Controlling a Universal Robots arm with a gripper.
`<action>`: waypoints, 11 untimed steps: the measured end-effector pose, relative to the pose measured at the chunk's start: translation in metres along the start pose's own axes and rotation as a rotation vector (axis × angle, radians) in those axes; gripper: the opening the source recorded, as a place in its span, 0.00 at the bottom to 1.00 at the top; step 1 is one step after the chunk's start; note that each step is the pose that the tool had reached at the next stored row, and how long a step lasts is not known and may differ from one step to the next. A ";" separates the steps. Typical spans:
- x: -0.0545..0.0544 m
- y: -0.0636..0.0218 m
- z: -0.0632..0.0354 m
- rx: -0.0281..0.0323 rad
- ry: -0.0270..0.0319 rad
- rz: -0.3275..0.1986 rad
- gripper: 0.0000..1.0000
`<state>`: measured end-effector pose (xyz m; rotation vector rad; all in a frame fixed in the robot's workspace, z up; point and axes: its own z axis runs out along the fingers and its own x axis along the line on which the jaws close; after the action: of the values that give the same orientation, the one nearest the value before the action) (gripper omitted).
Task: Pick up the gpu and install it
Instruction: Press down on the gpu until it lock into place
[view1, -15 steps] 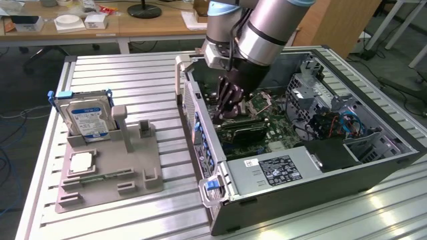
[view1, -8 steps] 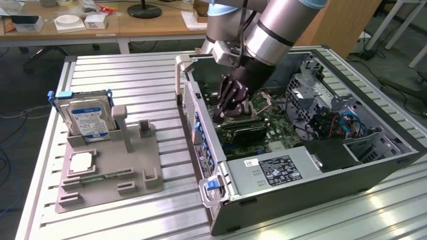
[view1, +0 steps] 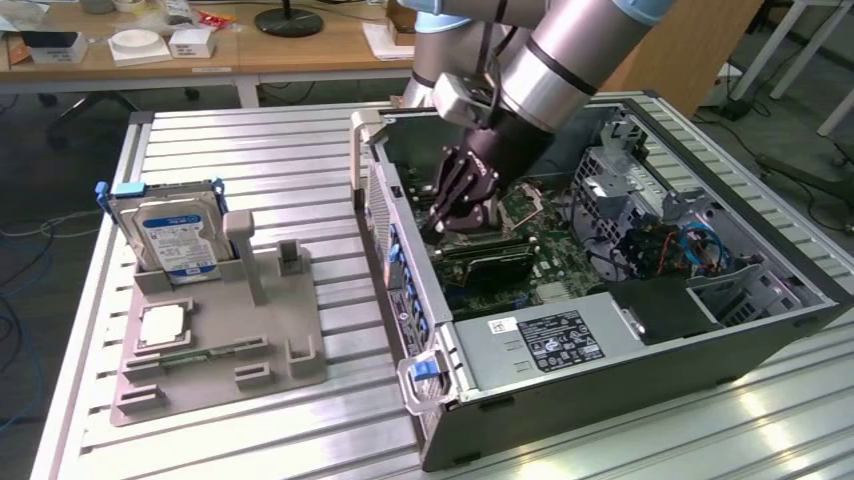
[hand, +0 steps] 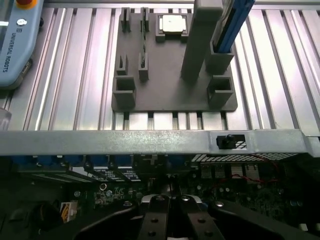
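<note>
I see the computer case (view1: 601, 350) lying open on the slatted table (view1: 267, 150). The parts holder (view1: 220, 340) sits beside it toward the exterior view's left, with the hard drive (view1: 171, 235) standing in it.

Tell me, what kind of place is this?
Probably a robotics lab or workshop: a robot arm reaches into an open computer case on a slatted metal table, with desks behind.

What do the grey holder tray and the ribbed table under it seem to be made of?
The holder tray looks like matte grey plastic, possibly 3D-printed: dull, uniform, with blocky molded slots. The table looks like bare aluminium: silvery slotted profiles that catch bright reflections. Neither can be confirmed by sight alone.
</note>
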<state>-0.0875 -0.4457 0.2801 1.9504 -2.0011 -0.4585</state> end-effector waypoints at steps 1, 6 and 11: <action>0.001 -0.0001 0.0002 -0.0007 -0.0003 -0.001 0.10; 0.004 -0.0002 0.0003 -0.0103 -0.0052 -0.004 0.10; 0.006 -0.0004 0.0005 -0.0304 -0.0067 -0.006 0.10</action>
<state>-0.0876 -0.4518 0.2795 1.9399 -1.9812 -0.4947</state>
